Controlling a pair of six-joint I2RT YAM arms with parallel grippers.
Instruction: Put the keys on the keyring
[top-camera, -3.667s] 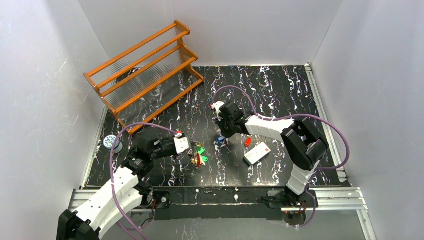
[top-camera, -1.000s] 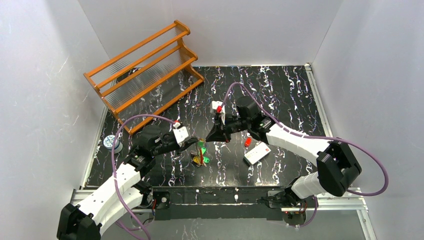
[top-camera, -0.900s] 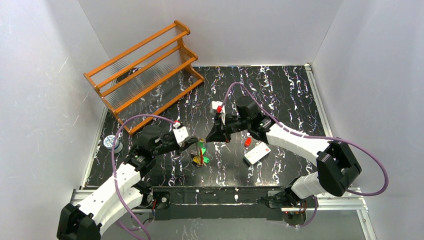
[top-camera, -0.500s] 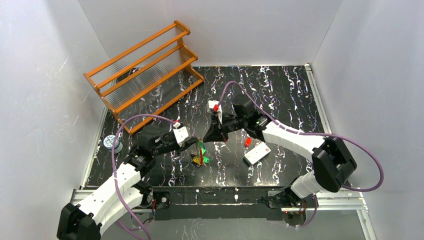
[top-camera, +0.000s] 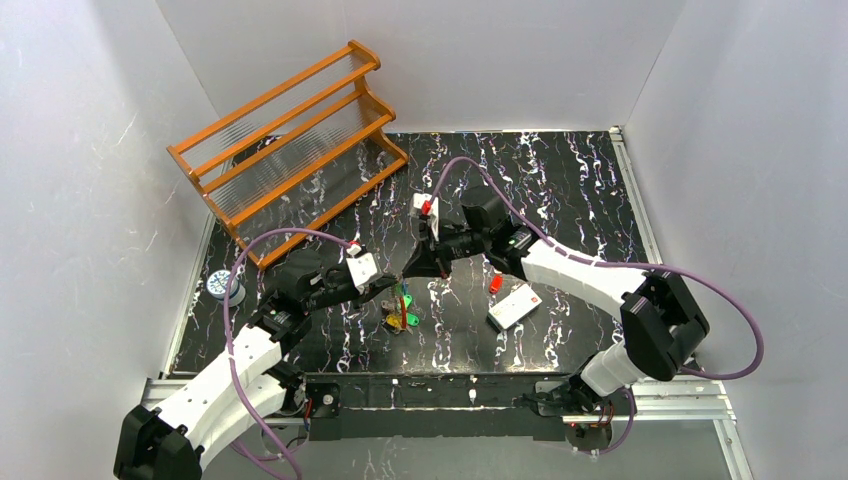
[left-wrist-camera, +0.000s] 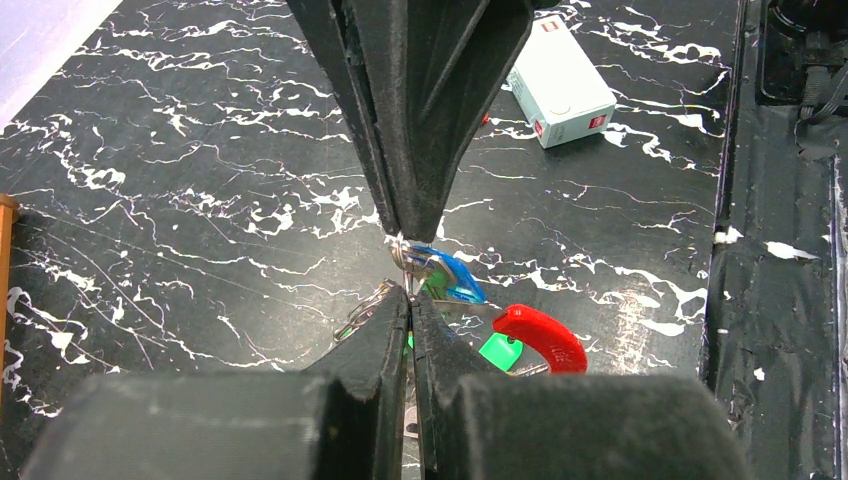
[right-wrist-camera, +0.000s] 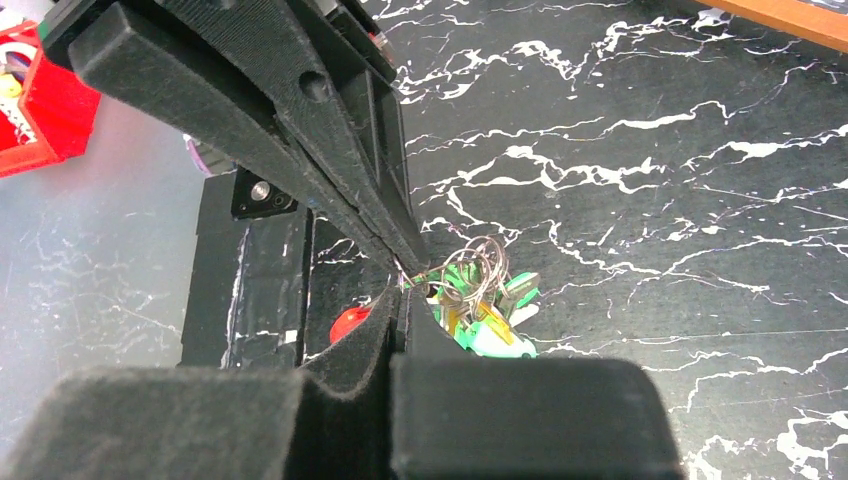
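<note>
The left tool (top-camera: 398, 287) is clenched on the one keyring (right-wrist-camera: 480, 262). It hangs over the middle of the counter (top-camera: 560, 190), toward the near edge. A bunch of keys (top-camera: 402, 312) dangles from it; green, yellow and red heads show, but their exact count is unclear. The right tool (top-camera: 410, 272), tip to tip with the left, is clenched on one blue key (left-wrist-camera: 452, 280) close by the ring. One loose red key (top-camera: 495, 284) lies to the right, just beside one white box (top-camera: 515, 305). One orange rack (top-camera: 290, 150) stands at the far left corner.

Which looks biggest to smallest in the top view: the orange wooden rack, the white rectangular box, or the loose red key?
1. Orange wooden rack
2. White rectangular box
3. Loose red key
</note>
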